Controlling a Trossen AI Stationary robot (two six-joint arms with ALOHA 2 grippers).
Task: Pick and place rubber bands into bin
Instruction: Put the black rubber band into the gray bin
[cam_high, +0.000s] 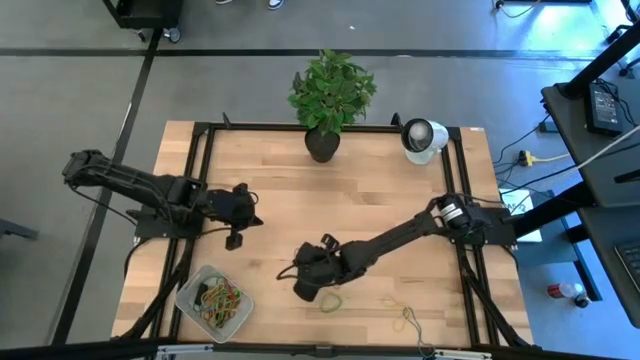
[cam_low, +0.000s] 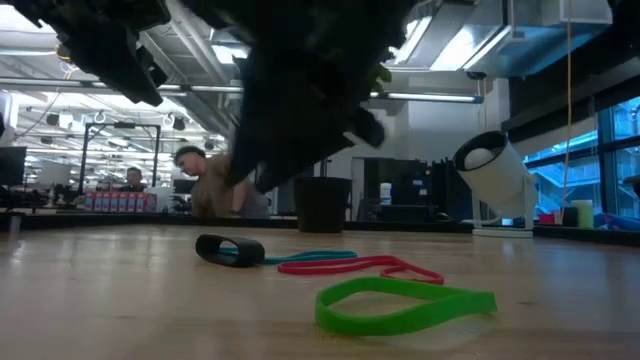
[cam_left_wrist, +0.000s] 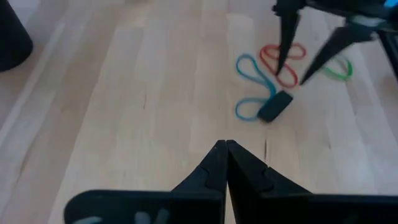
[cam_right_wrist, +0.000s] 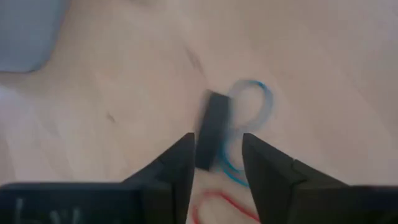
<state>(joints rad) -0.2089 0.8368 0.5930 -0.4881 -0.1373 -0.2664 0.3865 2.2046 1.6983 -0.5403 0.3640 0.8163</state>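
Right gripper (cam_right_wrist: 216, 163) fingers apart over black block (cam_right_wrist: 211, 129) and blue band (cam_right_wrist: 252, 118); left gripper (cam_left_wrist: 226, 148) fingers together, mid-left.

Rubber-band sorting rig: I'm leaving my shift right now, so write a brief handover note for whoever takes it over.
Left gripper: shut, empty, parked over the table's left side.
Right gripper: open, over the small black block and blue rubber band near the front middle.
Bin, front left: already holds several bands.
Left: blue, red rubber band, green rubber band by the right gripper, plus thin loops to the front right.
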